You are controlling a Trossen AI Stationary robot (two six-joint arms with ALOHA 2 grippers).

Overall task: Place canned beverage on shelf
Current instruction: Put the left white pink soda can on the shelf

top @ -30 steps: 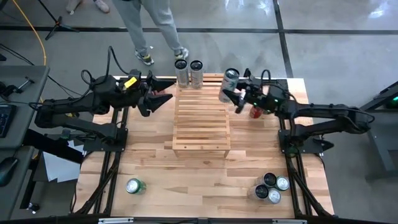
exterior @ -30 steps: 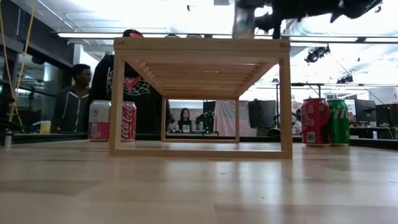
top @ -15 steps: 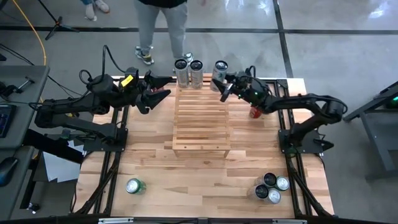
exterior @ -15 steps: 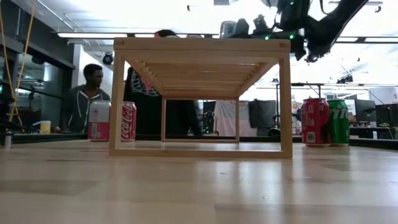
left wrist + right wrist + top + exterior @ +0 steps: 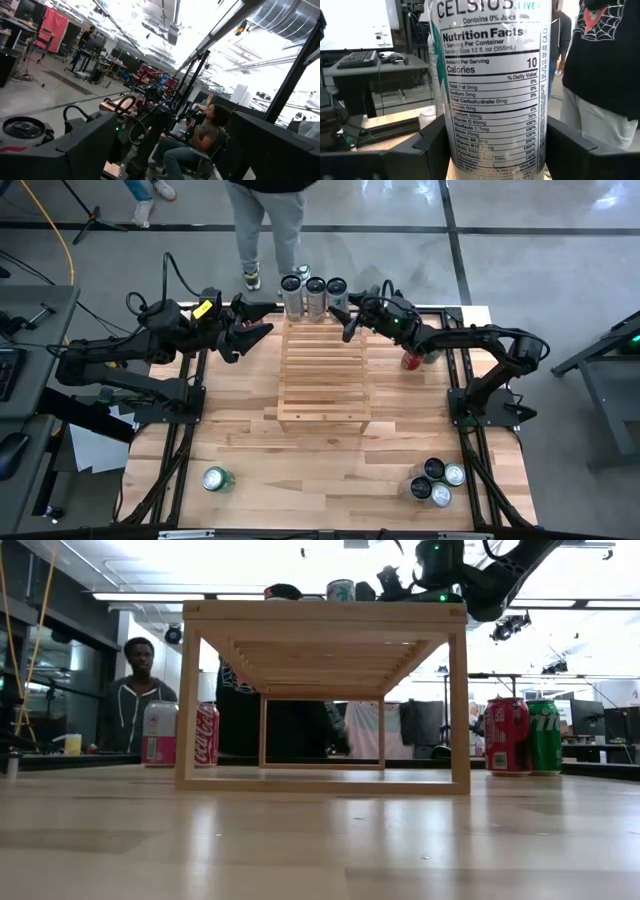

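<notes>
The right tool (image 5: 343, 320) is pinching the can (image 5: 336, 293) above the shelf (image 5: 323, 380), upper centre; it should be lowering it upright beside the two cans (image 5: 303, 295) before releasing.

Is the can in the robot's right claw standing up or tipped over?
Standing up. The silver can shows its round top from above beside two others at the shelf's far edge, and its label reads level between the right claw's fingers.

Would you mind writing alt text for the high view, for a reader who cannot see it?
Seen from above, the right gripper holds a tall silver can upright at the far edge of the pale slatted shelf, beside two similar cans already standing there. The left gripper waits open just left of the shelf, and a person stands beyond the table.
</notes>
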